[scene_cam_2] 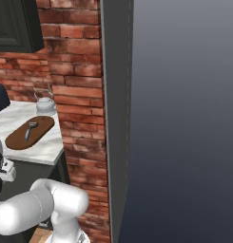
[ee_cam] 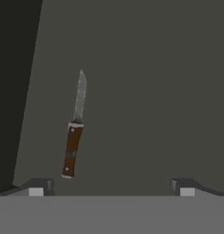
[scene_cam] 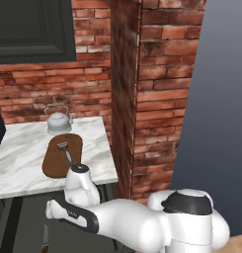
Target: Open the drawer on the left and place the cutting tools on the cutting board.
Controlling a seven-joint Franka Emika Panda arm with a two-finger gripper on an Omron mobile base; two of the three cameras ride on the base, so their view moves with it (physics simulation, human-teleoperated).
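The drawer (ee_cam: 154,91) is open, and the hand view looks down onto its dark grey floor. The brown-handled knife (ee_cam: 74,132) lies flat there, blade pointing away from my gripper (ee_cam: 111,188). My gripper hangs above it, open, its fingertips (ee_cam: 40,187) spread wide with nothing between them; the knife sits nearer the left tip. On the marble counter the oval dark-brown cutting board (scene_cam: 56,160) (scene_cam_2: 18,138) carries the silver-grey peeler (scene_cam: 65,150) (scene_cam_2: 31,129). My arm reaches down below the counter's front edge.
A grey kettle (scene_cam: 59,120) (scene_cam_2: 44,103) stands just behind the board. A brick pillar (scene_cam: 142,99) rises right of the counter, with a dark cabinet (scene_cam: 33,24) above. The drawer's dark side wall (ee_cam: 13,91) runs along the left of the hand view.
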